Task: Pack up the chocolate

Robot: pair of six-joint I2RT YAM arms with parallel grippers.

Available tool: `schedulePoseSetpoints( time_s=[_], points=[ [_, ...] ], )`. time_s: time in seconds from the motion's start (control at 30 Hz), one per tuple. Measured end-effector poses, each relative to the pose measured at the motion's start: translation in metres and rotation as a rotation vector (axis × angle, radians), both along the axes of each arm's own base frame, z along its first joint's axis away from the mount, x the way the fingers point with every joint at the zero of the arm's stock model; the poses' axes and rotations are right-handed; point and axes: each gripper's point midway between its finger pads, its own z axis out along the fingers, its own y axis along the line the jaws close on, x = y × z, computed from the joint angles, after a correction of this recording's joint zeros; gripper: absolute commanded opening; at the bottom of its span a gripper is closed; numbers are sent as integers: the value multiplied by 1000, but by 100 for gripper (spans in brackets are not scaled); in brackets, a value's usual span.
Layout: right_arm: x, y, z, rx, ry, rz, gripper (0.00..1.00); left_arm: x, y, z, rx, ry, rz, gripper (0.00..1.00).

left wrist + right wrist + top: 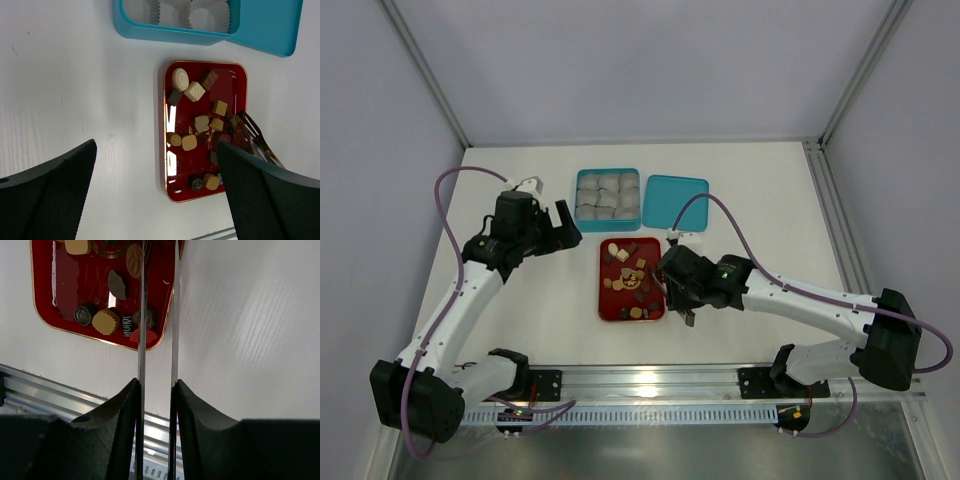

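Observation:
The chocolate [623,255] lies as several small brown, tan and cream pieces on a red tray [604,300], also in the left wrist view [195,91] and the right wrist view [106,321]. My right gripper [672,283] is shut on metal tongs [142,315]; its fingers [125,405] press the two blades. The tongs [247,132] reach over the tray's right side, with their tips among the pieces. My left gripper [567,228] is open and empty, hovering left of the tray [172,165].
A teal box [578,196] holding grey-white paper cups [608,196] stands behind the tray, with its teal lid [675,200] lying to its right. A metal rail [650,380] runs along the table's near edge.

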Motion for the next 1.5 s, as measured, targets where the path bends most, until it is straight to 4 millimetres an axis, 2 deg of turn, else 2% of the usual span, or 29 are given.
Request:
schedulePoseSetpoints(
  time_s=[0.07,0.23,0.53,0.73,0.9,1.07,1.27,1.37,1.5],
  points=[
    [0,0,-1,-3,2,0,36,0,0,0,0,0,0,100],
    [0,0,-3,-10,5,1,25,0,0,0,1,0,-1,100],
    [0,-1,-1,-14,2,-1,21,0,0,0,2,-1,-2,100],
    [9,3,26,1,-43,-4,21,0,0,0,2,-1,-2,100],
    [27,14,64,58,-116,-3,20,0,0,0,2,-1,-3,100],
    [60,23,92,94,-183,-18,20,0,0,1,2,-3,-2,100],
    [128,48,115,119,-277,-25,17,0,2,4,6,-15,6,100],
    [169,68,117,135,-321,-23,17,0,4,5,10,-21,12,100],
    [211,91,102,130,-338,-10,17,0,6,6,16,-27,22,100]
  ],
)
